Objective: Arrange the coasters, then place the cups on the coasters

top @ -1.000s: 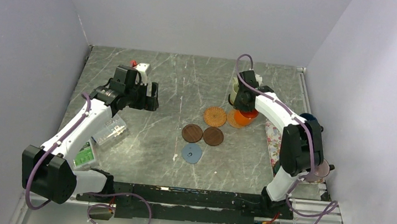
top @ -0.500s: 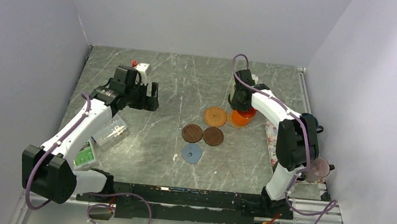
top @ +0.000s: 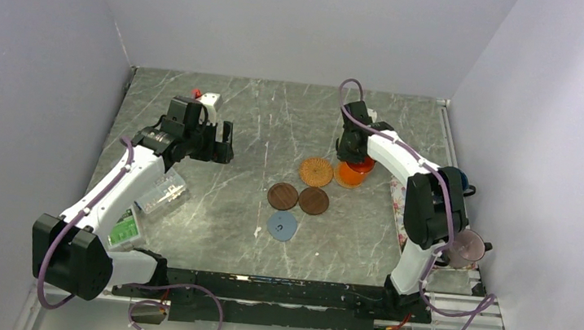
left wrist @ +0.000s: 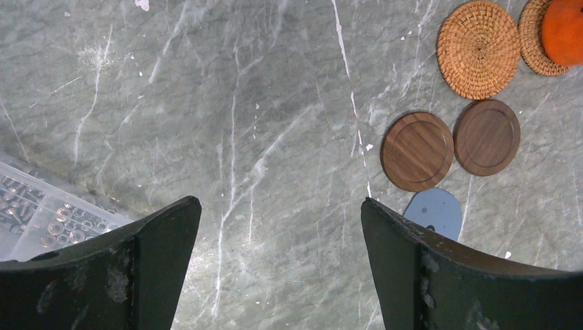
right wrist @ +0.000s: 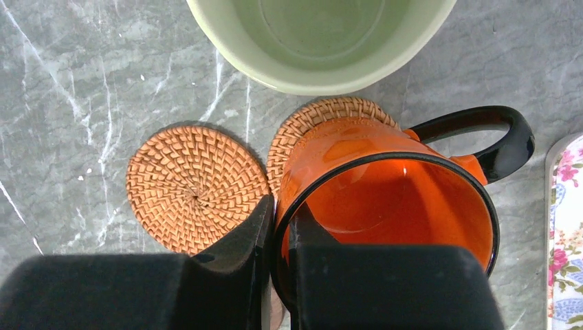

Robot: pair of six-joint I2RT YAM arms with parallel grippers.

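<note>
While right gripper (right wrist: 278, 227) clamps its rim, glossy orange mug with black handle (right wrist: 385, 199) sits mouth-up over tan woven round coaster (right wrist: 323, 113), just right of bare woven twin (right wrist: 196, 189), handle pointing away from twin; left gripper (left wrist: 275, 227) gapes, empty.

- You have five coasters in view: two tan woven coasters (left wrist: 478, 48), two dark brown coasters (left wrist: 416, 151), one blue-grey coaster (left wrist: 434, 212).
- You can count four cups: orange cup (right wrist: 385, 199), cream cup (right wrist: 320, 34), dark blue cup (top: 455, 176), mauve-grey cup (top: 468, 247).
- One clear plastic box (top: 161, 192).
- One floral tray (right wrist: 567, 206).
</note>
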